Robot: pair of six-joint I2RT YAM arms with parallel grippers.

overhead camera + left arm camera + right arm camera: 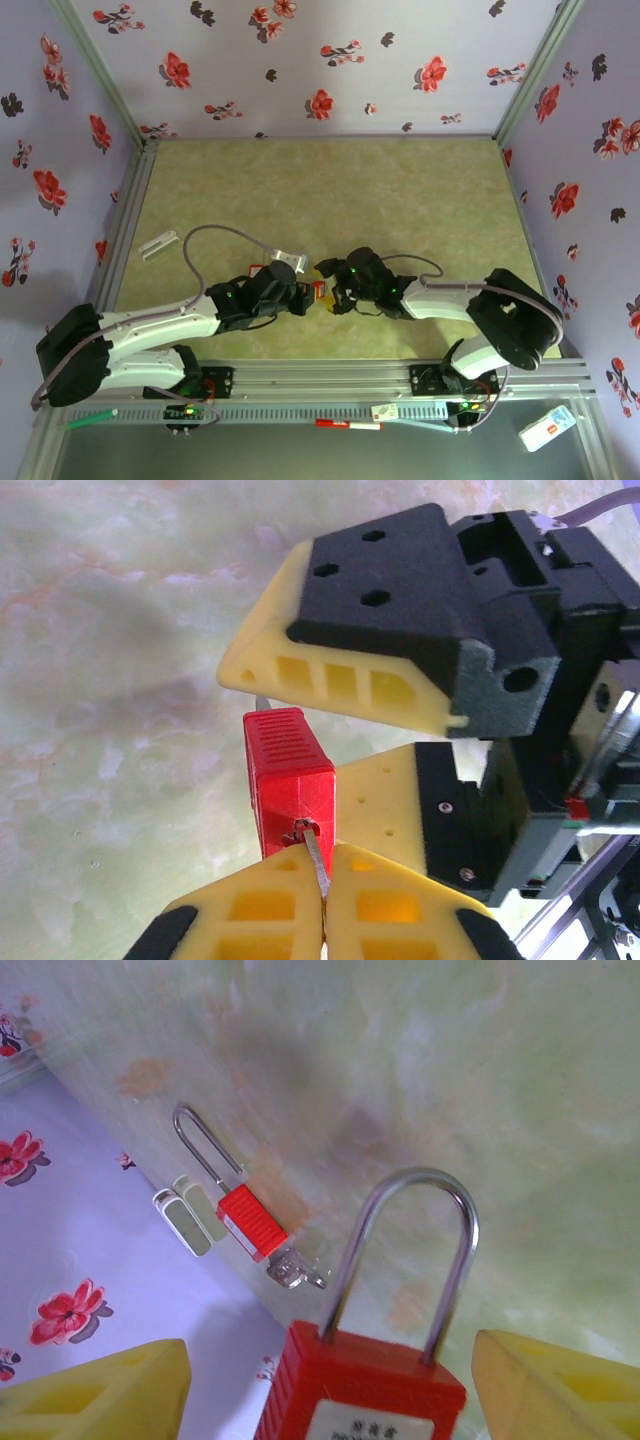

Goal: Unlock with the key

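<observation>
Left gripper (322, 905) clenched on key (316, 858), blade at red padlock (290, 785) base; right gripper (330, 1385) open around that padlock, key head hidden between pads.

Soft even light; faint shadows on table (400, 190); right wrist view slightly blurred, far padlock (250, 1222) soft.

White arm links (150, 325), black joints, yellow ribbed fingers (340, 675), grey cable (200, 250)
</observation>
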